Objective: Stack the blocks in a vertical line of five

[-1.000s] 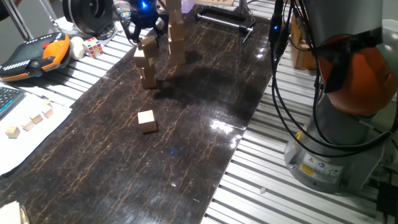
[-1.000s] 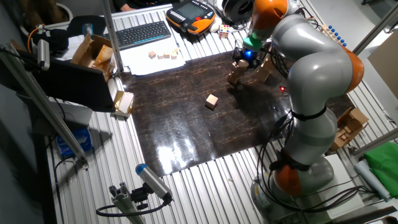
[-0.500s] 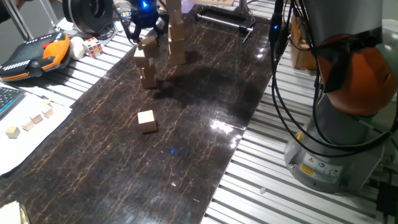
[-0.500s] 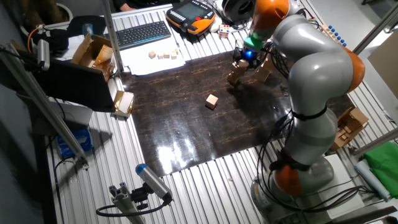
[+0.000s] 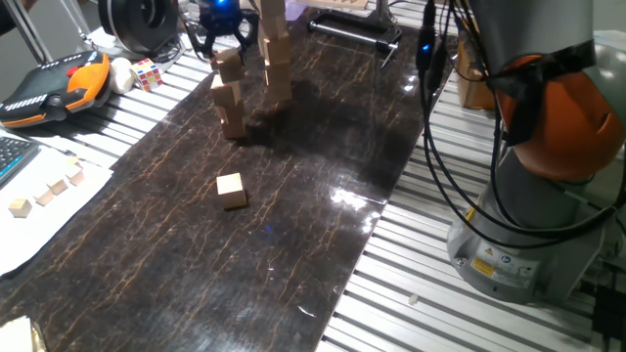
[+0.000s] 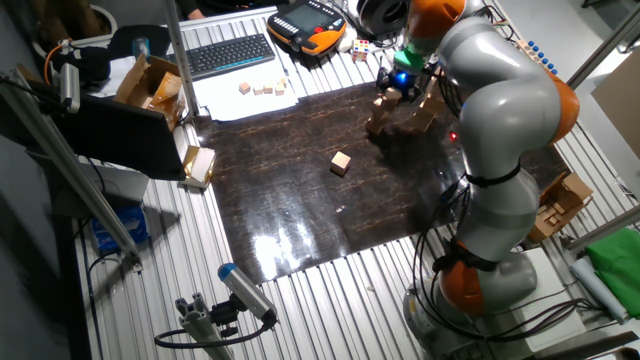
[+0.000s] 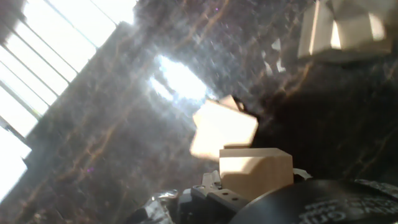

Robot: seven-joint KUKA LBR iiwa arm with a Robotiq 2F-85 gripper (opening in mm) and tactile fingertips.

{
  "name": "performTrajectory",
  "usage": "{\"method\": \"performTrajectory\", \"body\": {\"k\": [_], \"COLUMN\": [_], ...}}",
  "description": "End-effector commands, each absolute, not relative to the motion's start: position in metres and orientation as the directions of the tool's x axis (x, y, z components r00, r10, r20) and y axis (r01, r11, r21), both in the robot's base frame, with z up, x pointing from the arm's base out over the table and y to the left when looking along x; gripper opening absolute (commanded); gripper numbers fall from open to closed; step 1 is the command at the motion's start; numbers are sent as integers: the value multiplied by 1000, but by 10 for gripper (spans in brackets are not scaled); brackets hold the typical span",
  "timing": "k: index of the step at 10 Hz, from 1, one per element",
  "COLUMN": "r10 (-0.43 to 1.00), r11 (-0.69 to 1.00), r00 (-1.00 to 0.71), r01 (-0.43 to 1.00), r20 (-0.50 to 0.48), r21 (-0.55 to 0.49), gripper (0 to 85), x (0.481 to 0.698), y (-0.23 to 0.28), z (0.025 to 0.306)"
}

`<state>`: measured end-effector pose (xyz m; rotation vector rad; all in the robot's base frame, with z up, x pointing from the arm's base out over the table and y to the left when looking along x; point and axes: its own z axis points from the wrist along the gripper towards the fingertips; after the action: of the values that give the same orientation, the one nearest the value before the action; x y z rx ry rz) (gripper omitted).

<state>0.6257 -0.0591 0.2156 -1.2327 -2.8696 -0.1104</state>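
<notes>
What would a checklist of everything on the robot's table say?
Surface: dark marbled mat on a slatted table, with glare spots.
Job's things: block stack with its top block tilted; one loose block lying apart on the mat.
Clutter: taller wooden column beside the stack; Rubik's cube; tiny cubes on paper; orange pendant; keyboard.
End effector: right at the stack's top; open or shut cannot be told.
Cables: black cables hang beside the arm's base.
Surroundings: cardboard boxes off the mat.

No legible text or labels.
</notes>
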Motion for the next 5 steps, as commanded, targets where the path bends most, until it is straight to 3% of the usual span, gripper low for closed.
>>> {"method": "performTrajectory", "body": {"k": [1,5], "r10": [727,720], "r11": [684,691], "r00": [-686,-693], "r01": [728,720], "r20": [37,34], "r21": [54,60], "gripper": [193,203], "x": [627,638], "y": [-57,-54], "z": [215,206]}}
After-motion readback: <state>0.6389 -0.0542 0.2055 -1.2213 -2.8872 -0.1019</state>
